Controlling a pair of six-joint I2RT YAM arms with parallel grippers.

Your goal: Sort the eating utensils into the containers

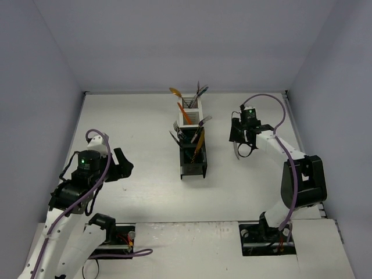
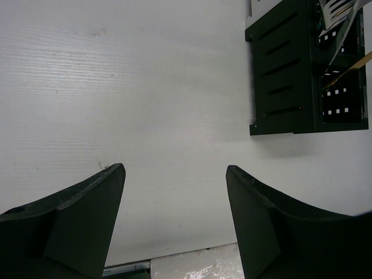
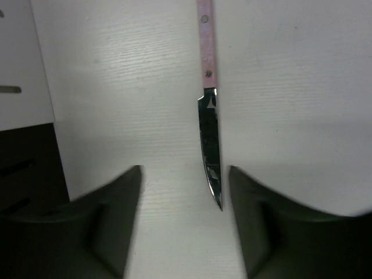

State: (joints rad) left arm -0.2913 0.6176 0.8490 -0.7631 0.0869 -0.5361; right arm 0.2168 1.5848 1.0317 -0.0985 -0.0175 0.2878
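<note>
Nearest the arm bases: left gripper (image 1: 125, 165), raised over the left of the table (image 1: 145, 197), fingers spread wide with nothing between them, well apart from the containers (image 1: 204, 163).

Next out, at centre: near black bin (image 1: 193, 174), front end of the joined row. Interior dark from above, an orange piece standing in it. Seen from the left wrist as a slotted dark wall.

To the right, level with the second black bin (image 1: 182, 152): right gripper (image 3: 185, 170), low over a pink-handled knife (image 3: 210, 136) lying flat on the table, well apart from the row. Fingers apart on either side of the blade tip, blurred, not visibly touching the steel. Nothing lifted.

Farther: second black bin, stocked with silver forks (image 1: 177, 129). Beyond it, two white bins (image 1: 199, 108), holding an orange spoon (image 1: 175, 92) and darker pieces leaning out.

Progress, as a judgement: sorting nearly complete — most utensils (image 1: 195, 136) upright in bins, the knife the only piece seen loose. Left to do: pinch the knife, carry it across, drop it into a bin — likely the last transfer.
</note>
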